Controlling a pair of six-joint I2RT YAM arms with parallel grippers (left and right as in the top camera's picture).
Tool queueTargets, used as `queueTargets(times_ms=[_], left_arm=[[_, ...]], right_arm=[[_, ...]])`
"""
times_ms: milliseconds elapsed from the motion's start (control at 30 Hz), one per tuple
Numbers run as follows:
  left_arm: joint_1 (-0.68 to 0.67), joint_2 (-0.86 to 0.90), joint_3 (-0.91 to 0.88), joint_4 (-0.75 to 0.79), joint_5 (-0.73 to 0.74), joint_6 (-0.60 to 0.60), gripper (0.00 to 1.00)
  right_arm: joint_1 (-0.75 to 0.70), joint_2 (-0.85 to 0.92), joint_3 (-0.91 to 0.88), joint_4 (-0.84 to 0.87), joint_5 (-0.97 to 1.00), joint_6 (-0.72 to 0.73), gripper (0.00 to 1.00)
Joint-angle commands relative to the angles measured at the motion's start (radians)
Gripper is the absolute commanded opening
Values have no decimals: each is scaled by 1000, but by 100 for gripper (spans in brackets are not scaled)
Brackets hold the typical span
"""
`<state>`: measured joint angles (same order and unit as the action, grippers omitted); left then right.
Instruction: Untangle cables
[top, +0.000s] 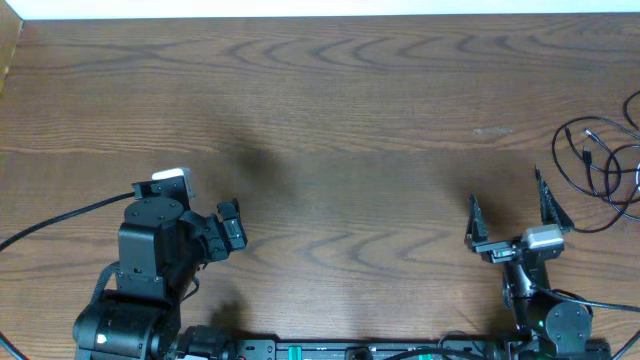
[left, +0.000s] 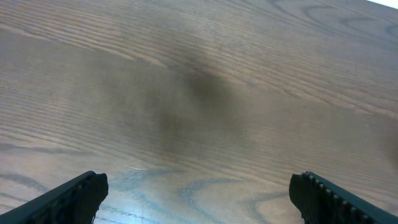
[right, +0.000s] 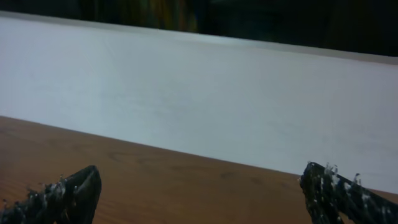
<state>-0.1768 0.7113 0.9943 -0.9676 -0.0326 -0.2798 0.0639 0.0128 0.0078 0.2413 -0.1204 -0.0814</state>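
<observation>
The cables (top: 605, 165) lie in a loose tangle of thin black loops with small plugs at the far right of the wooden table (top: 350, 120), running off the right edge of the overhead view. My right gripper (top: 508, 195) stands open just left of them, its fingers pointing to the far side and nothing between them. My left gripper (top: 235, 225) is open at the near left, far from the cables. In the left wrist view the left gripper (left: 199, 190) has only bare wood between its fingers. The right gripper (right: 200, 183) in its wrist view is likewise empty, and no cable shows there.
A thick black arm cable (top: 60, 222) trails from the left arm off the table's left edge. A white wall (right: 199, 93) rises behind the table's far edge. Both arm bases sit at the near edge.
</observation>
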Motion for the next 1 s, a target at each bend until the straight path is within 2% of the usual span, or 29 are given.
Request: queueTargets(times_ms=[0,133,967], left_arm=[[2,0,-2,1,-13,17,99],[2,0,-2,1,-13,17,99],[2,0,-2,1,-13,17,99]], right_arm=[[-8,-8,-2,-52,24,-68,99],[-10,-8,-2,-317,24,-70,99],[-11,-7,-2,-311,24,-69,99]])
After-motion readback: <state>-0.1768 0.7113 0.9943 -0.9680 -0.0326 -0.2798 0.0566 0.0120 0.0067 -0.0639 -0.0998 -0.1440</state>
